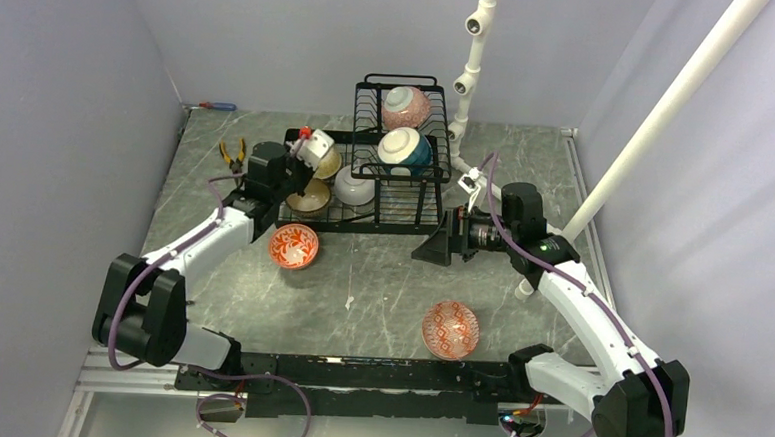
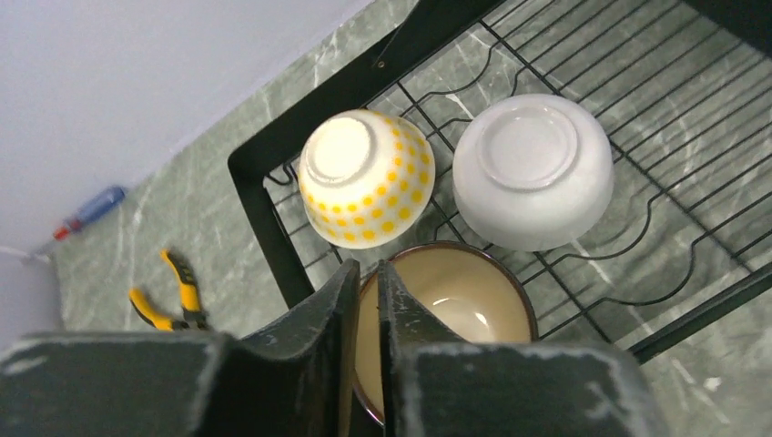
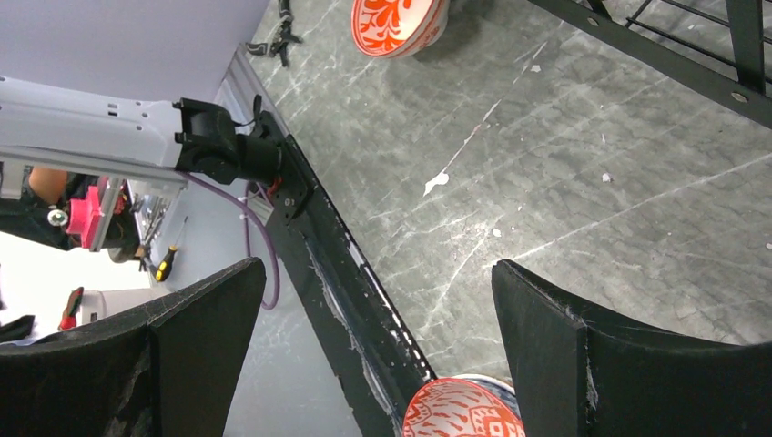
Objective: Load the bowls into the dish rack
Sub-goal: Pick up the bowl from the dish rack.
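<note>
The black wire dish rack (image 1: 403,219) stands at the back middle. Its raised tier holds a pink bowl (image 1: 406,106) and a teal-and-white bowl (image 1: 405,149). In its base a yellow-dotted bowl (image 2: 367,177) and a white bowl (image 2: 533,168) lie upside down. My left gripper (image 2: 367,273) is just starting to open above a brown, cream-lined bowl (image 2: 455,300) at the base's front left corner (image 2: 264,218). One red-patterned bowl (image 1: 293,246) sits on the table in front of the rack, another (image 1: 450,329) near the front. My right gripper (image 1: 432,249) is open and empty, above the table.
Yellow-handled pliers (image 1: 232,152) lie left of the rack, and a blue-handled screwdriver (image 1: 217,105) lies at the back wall. A white pipe stand (image 1: 475,53) rises behind the rack, and a slanted white pipe (image 1: 670,103) runs along the right. The front rail (image 3: 337,273) edges the table.
</note>
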You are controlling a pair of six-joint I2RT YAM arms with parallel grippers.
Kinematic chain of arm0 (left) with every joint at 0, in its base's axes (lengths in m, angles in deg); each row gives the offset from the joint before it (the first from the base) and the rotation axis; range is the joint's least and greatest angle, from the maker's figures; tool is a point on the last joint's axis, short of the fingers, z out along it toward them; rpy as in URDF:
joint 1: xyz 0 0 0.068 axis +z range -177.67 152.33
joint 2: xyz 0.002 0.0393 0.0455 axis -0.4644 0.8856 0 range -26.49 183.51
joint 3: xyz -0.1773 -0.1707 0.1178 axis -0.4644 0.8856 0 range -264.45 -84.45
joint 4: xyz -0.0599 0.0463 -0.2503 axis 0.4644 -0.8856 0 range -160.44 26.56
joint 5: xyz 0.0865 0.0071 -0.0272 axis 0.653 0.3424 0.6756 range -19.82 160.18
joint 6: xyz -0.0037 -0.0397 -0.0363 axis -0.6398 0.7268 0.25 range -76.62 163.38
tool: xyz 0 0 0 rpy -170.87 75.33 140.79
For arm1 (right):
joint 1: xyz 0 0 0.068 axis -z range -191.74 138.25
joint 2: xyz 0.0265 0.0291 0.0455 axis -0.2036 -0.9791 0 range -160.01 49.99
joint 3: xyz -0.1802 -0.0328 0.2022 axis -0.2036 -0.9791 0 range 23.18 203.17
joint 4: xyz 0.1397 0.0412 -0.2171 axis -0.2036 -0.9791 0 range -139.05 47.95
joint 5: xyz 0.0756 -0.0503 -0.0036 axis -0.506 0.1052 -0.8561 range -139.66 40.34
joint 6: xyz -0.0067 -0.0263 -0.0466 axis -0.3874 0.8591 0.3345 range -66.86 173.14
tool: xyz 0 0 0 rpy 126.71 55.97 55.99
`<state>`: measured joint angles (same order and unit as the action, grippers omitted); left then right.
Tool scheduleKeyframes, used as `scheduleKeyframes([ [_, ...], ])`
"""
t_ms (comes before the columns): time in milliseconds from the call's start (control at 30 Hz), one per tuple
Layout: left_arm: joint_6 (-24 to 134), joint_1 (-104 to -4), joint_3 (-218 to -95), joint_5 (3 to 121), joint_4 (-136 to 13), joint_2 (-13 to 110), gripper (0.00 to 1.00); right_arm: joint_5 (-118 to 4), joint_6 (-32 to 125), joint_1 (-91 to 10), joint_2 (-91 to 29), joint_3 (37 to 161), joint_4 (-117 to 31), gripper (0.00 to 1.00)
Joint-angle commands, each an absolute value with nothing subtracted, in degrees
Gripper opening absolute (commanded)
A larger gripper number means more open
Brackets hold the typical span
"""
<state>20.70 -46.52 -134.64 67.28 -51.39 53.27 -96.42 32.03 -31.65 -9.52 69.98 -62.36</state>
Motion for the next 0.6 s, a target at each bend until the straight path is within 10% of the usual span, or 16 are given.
scheduleKeyframes([
  [0, 34.2, -45.4, -139.7, 71.7, -60.4, 53.0, 0.24, -95.6, 33.7, -31.4, -8.1, 70.6, -62.6, 1.00],
  [167, 45.1, -44.8, -139.4, 63.7, -66.3, 52.9, 0.65, -95.0, 33.9, -31.3, -8.5, 70.3, -62.8, 1.00],
  [567, 52.9, -45.6, -143.5, 58.6, -78.7, 61.6, 0.67, -94.4, 34.0, -31.3, -10.4, 70.1, -63.2, 1.00],
])
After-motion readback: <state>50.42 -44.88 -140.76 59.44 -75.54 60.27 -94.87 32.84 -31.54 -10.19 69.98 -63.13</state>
